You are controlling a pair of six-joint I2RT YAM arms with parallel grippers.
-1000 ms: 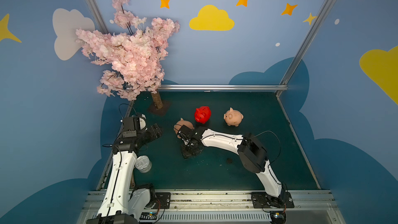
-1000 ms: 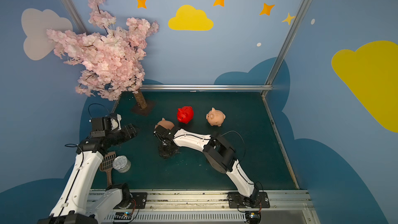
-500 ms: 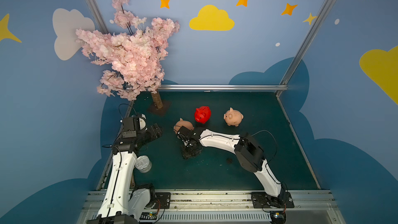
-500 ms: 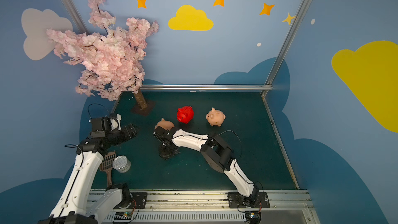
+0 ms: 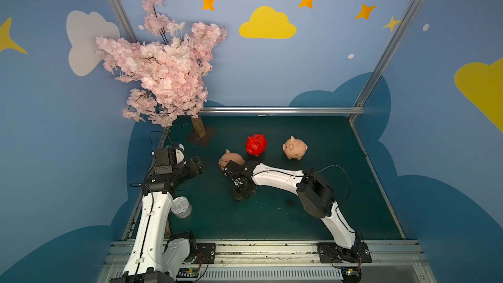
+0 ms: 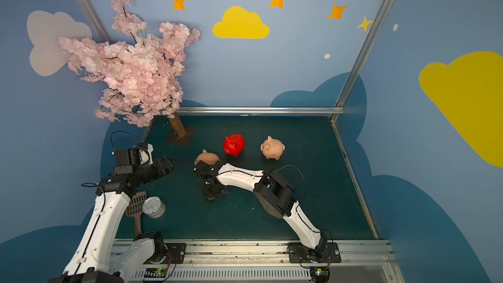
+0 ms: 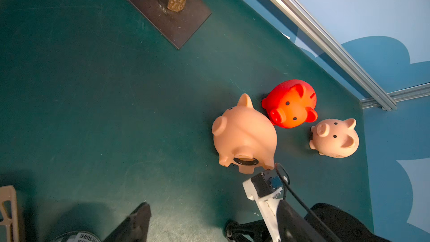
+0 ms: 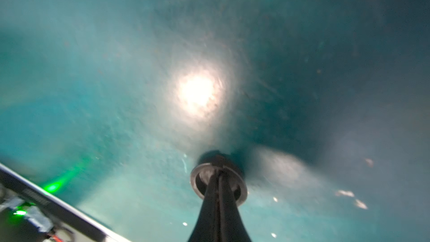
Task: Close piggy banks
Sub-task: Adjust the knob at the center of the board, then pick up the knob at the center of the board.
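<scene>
Three piggy banks show in both top views. The red one (image 5: 255, 145) and a peach one (image 5: 295, 147) stand upright. The other peach pig (image 5: 232, 157) lies on its side, and its open belly hole (image 7: 246, 160) shows in the left wrist view. In front of that pig, my right gripper (image 5: 241, 194) points straight down at the mat. Its fingers are shut together, tips inside the hollow of a dark round plug (image 8: 218, 179). My left gripper (image 5: 197, 164) hovers left of the pigs, open and holding nothing, one finger (image 7: 135, 224) plainly visible.
A pink blossom tree (image 5: 163, 77) on a metal base plate (image 5: 201, 137) fills the back left. A tin can (image 5: 181, 206) and a brown slotted scoop (image 6: 136, 205) lie by the left arm. Another dark plug (image 5: 290, 202) rests on the green mat near the right arm's elbow.
My right gripper's fingers have closed fully over the plug, and the right arm's elbow has shifted a little left. The left arm and the pigs have stayed put.
</scene>
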